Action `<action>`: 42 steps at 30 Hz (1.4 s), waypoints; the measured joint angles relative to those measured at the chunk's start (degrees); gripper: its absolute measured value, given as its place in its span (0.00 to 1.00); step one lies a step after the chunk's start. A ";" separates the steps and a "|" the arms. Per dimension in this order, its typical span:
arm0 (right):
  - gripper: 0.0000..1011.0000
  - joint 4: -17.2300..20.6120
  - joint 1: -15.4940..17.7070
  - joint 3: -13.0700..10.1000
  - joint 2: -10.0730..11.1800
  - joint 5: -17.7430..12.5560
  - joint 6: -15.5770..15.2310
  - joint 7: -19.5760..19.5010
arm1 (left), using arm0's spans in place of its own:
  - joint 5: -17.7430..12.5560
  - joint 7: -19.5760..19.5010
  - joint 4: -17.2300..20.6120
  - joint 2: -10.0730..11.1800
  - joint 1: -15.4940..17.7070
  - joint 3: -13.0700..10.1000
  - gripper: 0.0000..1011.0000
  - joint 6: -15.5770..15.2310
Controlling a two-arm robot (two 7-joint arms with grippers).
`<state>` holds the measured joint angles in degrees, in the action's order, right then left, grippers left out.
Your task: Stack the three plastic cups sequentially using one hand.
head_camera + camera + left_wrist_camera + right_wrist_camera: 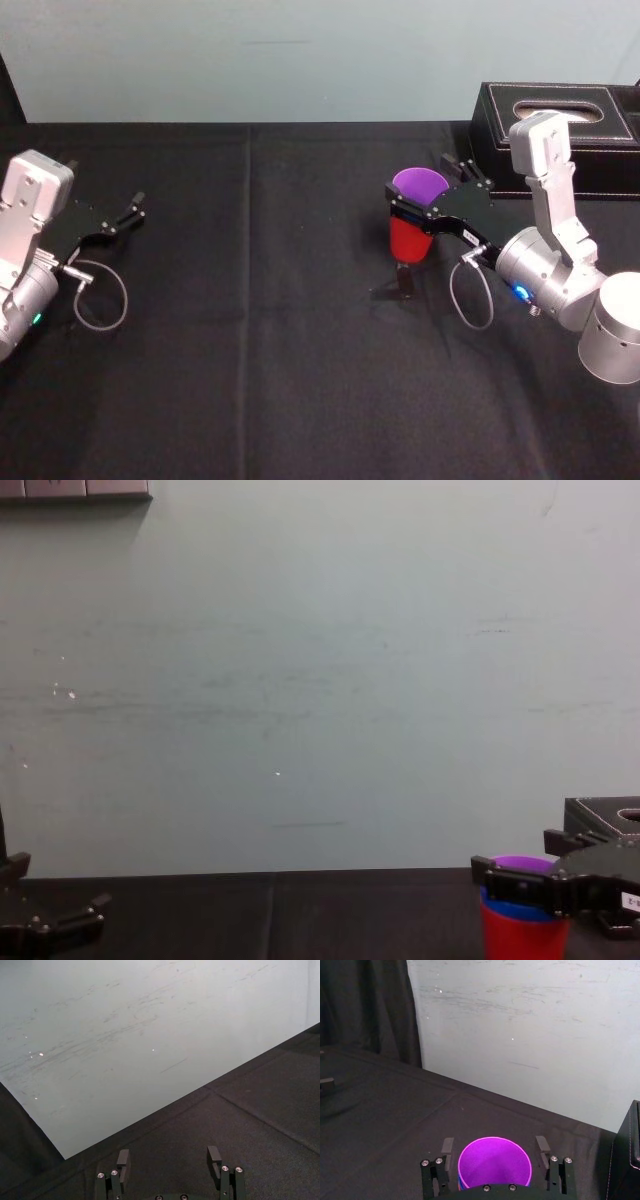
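Cup stack, one: purple cup (418,183) nested in blue cup (520,910), blue in red cup (408,240). It is upright and apparently standing on the tabletop (250,330), right of centre and near the black box (560,115). Nesting looks complete.
Right gripper (495,1145): jaws apart, flanking the stack's rim with a slim gap on each side. Judged a release stance, leaving the stack unaided.
Left gripper (130,212): jaws apart, parked far left, since one arm does this work.

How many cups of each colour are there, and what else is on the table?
red cup: 1
blue cup: 1
purple cup: 1
pincers: 2 (left pincer, right pincer)
black tissue box: 1
Total: 6
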<state>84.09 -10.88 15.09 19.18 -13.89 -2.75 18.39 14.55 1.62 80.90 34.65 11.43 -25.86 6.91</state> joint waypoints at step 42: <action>0.99 0.65 13.37 -4.97 0.57 1.73 13.96 -1.04 | 0.00 0.00 0.00 0.00 0.00 0.00 0.99 0.00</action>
<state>84.73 2.48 10.11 19.76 -12.16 11.21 17.34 14.55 1.62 80.90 34.64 11.43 -25.86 6.91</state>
